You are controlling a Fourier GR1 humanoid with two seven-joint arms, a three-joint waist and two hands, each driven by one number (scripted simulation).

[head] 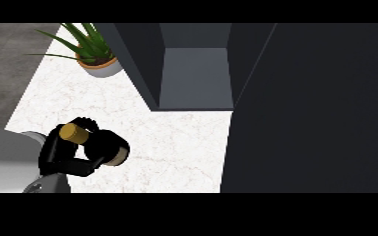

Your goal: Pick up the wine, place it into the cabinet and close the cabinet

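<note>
One step of three looks under way: the robot's left hand (63,157), at the lower left of the head view, has its fingers (88,124) curled round the neck of the wine bottle (105,145), just beside its gold cap (74,133). The bottle tilts over the white counter (170,140), well apart from the cabinet (140,65), and whether its base rests on the stone or has cleared it cannot be told from this steep angle. The cabinet stands open at the top centre with a bare grey shelf showing inside; its door (310,110) fills the right of the view as a broad dark panel. By this reading the carry to the shelf, the release and the shutting of the door are all left to do. Black hand and dark glass run together, so the edge between them is hard to trace, and the thumb cannot be made out. The right hand shows nowhere; the door may hide it. A potted plant (96,60) sits at the counter's far left, beside the cabinet's wall
</note>
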